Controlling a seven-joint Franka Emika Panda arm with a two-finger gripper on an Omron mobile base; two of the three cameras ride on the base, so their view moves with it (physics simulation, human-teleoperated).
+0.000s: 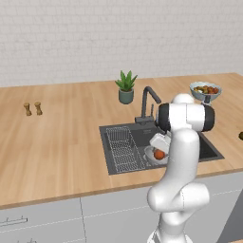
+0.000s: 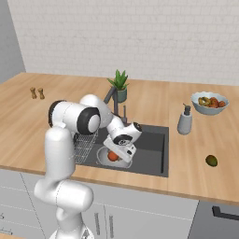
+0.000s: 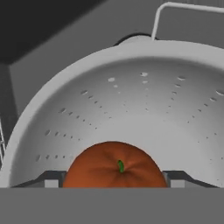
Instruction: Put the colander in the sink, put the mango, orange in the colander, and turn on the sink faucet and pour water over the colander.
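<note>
The shiny perforated colander [image 1: 151,153] [image 2: 102,158] [image 3: 144,109] sits in the dark sink [image 1: 209,148] [image 2: 154,144], beside the wire rack. Low inside it is the orange [image 1: 159,154] [image 2: 112,156] [image 3: 114,168]. My gripper [image 1: 159,150] [image 2: 115,155] [image 3: 114,180] reaches down into the colander, and its two fingertips [image 3: 51,180] press against the fruit's sides, so it is shut on the orange. The green-brown mango [image 2: 211,160] [image 1: 241,136] lies on the counter to the right of the sink. The dark gooseneck faucet [image 1: 149,97] [image 2: 112,97] rises behind the basin.
A wire rack [image 1: 124,148] [image 2: 84,142] fills the sink's left part. A potted plant [image 1: 126,88] [image 2: 120,84] stands behind the faucet. At the right are a soap dispenser [image 2: 185,120] and a fruit bowl [image 1: 205,90] [image 2: 210,102]. Two small shakers [image 1: 32,109] [image 2: 37,93] stand far left.
</note>
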